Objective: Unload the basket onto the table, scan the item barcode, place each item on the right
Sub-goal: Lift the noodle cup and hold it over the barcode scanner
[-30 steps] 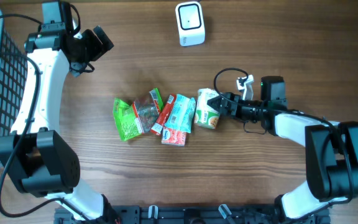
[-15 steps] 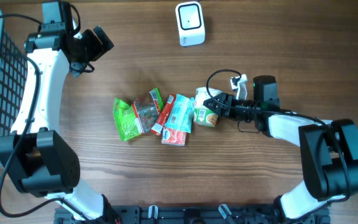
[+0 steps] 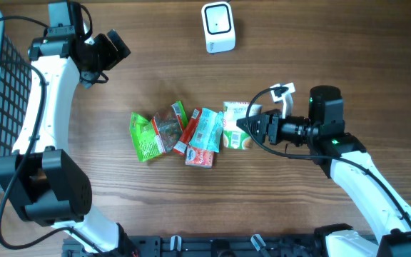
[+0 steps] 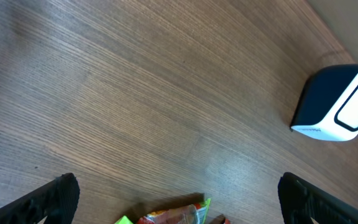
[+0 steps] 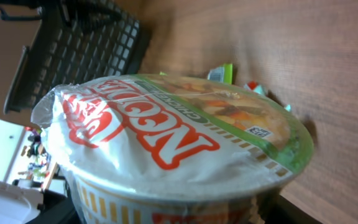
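Grasp stage of the scan. The right jaws are closed on the green-and-white noodle cup with a red-lettered foil lid. The cup sits tilted between them, its lid filling the right wrist view, just beside a row of coloured snack packets on the wooden surface. Next move, as judged: carry the cup to the white box-shaped scanner — well apart, toward the far edge — and turn its barcode to the window. The left jaws stand wide open and empty.

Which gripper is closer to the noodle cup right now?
Right. The right gripper is closed on the noodle cup; the left gripper hangs open far away, toward the wire basket.
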